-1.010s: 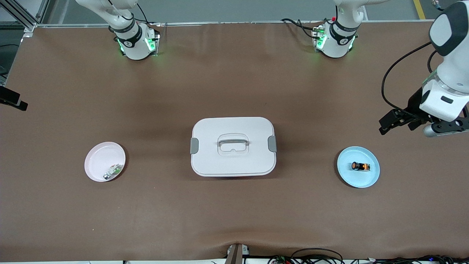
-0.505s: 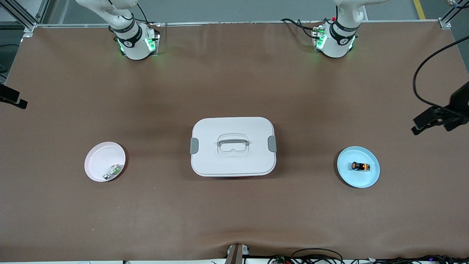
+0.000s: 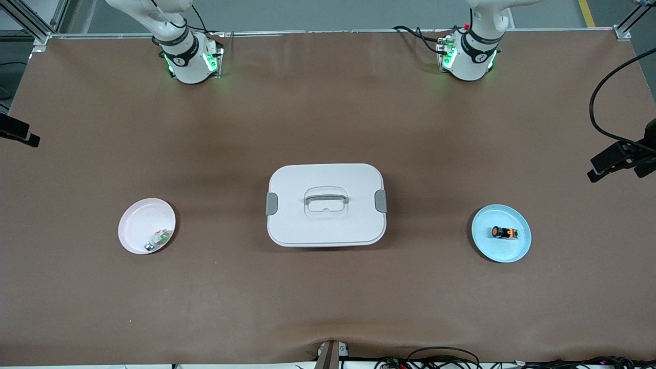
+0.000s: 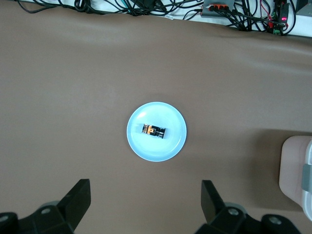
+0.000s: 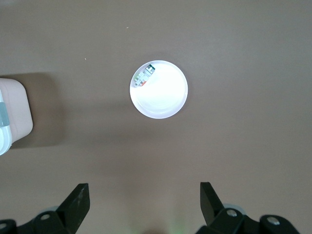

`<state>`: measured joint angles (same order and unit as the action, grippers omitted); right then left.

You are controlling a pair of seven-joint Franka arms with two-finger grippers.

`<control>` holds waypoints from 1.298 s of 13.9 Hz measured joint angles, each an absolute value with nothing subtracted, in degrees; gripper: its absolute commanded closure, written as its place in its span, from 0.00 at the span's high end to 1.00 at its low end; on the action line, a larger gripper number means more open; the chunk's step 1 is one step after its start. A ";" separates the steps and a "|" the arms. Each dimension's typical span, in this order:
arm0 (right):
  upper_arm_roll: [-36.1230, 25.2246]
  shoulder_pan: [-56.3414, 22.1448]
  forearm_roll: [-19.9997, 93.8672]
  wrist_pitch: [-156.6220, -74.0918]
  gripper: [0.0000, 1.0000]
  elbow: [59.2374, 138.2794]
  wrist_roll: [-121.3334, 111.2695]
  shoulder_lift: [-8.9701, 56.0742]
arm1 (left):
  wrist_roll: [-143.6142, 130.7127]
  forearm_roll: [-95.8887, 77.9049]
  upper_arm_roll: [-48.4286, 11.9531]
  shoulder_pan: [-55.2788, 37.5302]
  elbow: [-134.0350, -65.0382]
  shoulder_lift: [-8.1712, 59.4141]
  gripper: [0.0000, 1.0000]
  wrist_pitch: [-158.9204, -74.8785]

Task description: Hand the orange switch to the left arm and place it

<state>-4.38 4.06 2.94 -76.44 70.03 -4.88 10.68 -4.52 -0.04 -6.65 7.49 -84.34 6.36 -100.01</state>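
Observation:
The orange switch lies on its side on a light blue plate toward the left arm's end of the table. The left wrist view looks down on the switch from high up. My left gripper is open and holds nothing, high over the table beside that plate. The white box stands shut at the table's middle. My right gripper is open and holds nothing too, high over the table near a pale pink plate.
The pink plate toward the right arm's end holds a small green-white-silver part. Black wrist hardware of the left arm and of the right arm pokes in at the front view's side edges. Cables lie along the table's near edge.
The left arm's hand has swung outward toward the table's end, mostly leaving the front view. The right arm's black part has crept slightly toward the bases. The switch, plates and box have not moved.

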 measured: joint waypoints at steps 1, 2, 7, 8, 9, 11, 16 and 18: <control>-4.35 4.06 2.90 -76.67 1.00 70.02 -5.19 10.68 | -4.44 -0.04 -6.63 7.56 -84.34 6.36 1.00 -99.97; -4.34 4.06 2.87 -76.82 1.00 70.02 -5.54 10.68 | -4.42 -0.04 -6.62 7.54 -84.34 6.36 1.00 -99.95; -4.23 4.00 2.78 -76.94 1.00 70.00 -6.15 10.68 | -4.40 -0.25 -2.95 3.22 -84.34 6.36 1.00 -99.93; -4.17 4.00 2.75 -76.98 1.00 70.00 -6.16 10.68 | -4.40 -0.71 -1.15 1.69 -84.33 6.36 1.00 -99.93; -4.15 4.00 2.73 -77.02 1.00 69.99 -6.17 10.68 | -4.37 -1.08 0.16 0.63 -84.33 6.36 1.00 -99.93; -4.15 4.00 2.70 -77.10 1.00 69.99 -6.20 10.68 | -4.36 -1.32 1.44 -0.48 -84.33 6.36 1.00 -99.93; -4.04 4.00 2.70 -77.40 1.00 69.99 -6.22 10.68 | -4.36 -1.34 1.83 -0.73 -84.24 6.30 1.00 -99.93; -4.00 3.99 2.70 -77.45 1.00 69.99 -6.22 10.68 | -4.28 -1.34 1.99 -0.68 -84.13 5.94 1.00 -99.58</control>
<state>-4.00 3.99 2.70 -77.45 69.99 -6.22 10.68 -4.28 -1.34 1.99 -0.68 -84.13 5.94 -99.58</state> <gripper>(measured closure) 0.000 0.000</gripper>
